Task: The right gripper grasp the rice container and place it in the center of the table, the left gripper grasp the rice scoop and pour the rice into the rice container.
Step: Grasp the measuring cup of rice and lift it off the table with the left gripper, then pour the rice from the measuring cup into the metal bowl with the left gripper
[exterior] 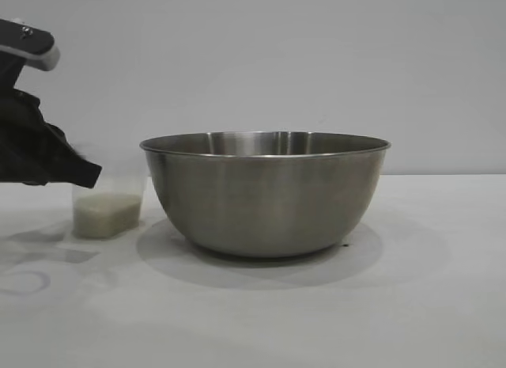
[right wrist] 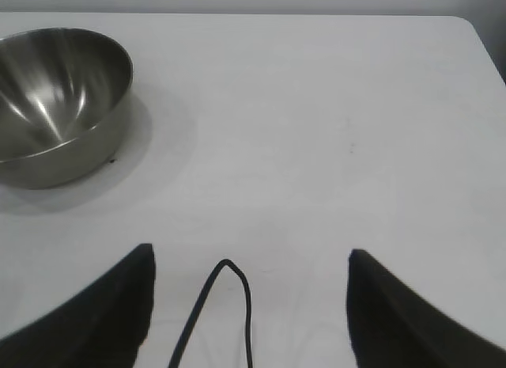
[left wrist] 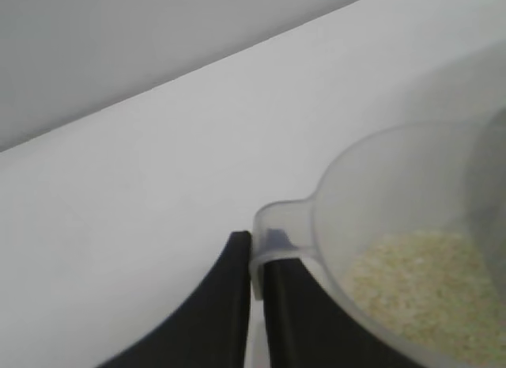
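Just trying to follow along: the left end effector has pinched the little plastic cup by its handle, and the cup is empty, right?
Not quite. The left end effector has indeed pinched the plastic cup by its handle, but the cup is not empty: it holds rice, as the left wrist view shows.

Left gripper (left wrist: 251,305) has its fingers pinched together; right gripper (right wrist: 249,305) hovers, fingers spread.
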Available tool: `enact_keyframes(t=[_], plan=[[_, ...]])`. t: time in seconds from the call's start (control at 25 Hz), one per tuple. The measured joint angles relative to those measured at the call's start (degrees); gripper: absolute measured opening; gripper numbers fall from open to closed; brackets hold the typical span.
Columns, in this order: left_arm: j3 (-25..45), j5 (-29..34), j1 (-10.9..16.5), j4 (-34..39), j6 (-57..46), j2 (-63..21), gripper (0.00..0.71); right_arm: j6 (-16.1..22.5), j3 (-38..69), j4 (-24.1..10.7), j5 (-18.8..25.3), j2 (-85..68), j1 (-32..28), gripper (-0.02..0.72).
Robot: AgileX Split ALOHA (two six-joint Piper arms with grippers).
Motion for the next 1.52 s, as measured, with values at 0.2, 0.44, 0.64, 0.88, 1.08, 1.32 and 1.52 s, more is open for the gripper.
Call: enact_keyframes(t=[0.2, 0.44, 0.64, 0.88, 1.08, 1.32, 1.52], plan=[[-0.4, 0.0, 0.0, 3.2, 3.2, -5.0, 0.000, 0.0, 0.0, 0.0, 0.0, 0.0, 0.0, 0.438], [-4.7, 0.0, 0.0, 13.2, 11.5, -6.9, 0.000, 0.0, 0.0, 0.0, 0.0, 0.0, 0.0, 0.438], [-8.6, 0.0, 0.0, 20.3, 19.2, -6.9, 0.000, 0.0, 0.0, 0.0, 0.0, 0.0, 0.0, 0.438], [-11.2, 0.0, 0.0, 29.1, 25.3, -6.9, 0.000, 0.0, 0.0, 0.0, 0.0, 0.0, 0.0, 0.438], [-12.8, 0.0, 0.0, 34.7, 30.1, -6.9, 0.000, 0.0, 0.0, 0.5, 0.0, 0.0, 0.0, 0.438], [-15.0, 0.0, 0.0, 42.2, 36.3, -6.8, 0.000, 0.0, 0.0, 0.6, 0.0, 0.0, 0.0, 0.438], [-15.1, 0.0, 0.0, 45.5, 43.4, -6.7, 0.000, 0.0, 0.0, 0.7, -0.1, 0.0, 0.0, 0.438]])
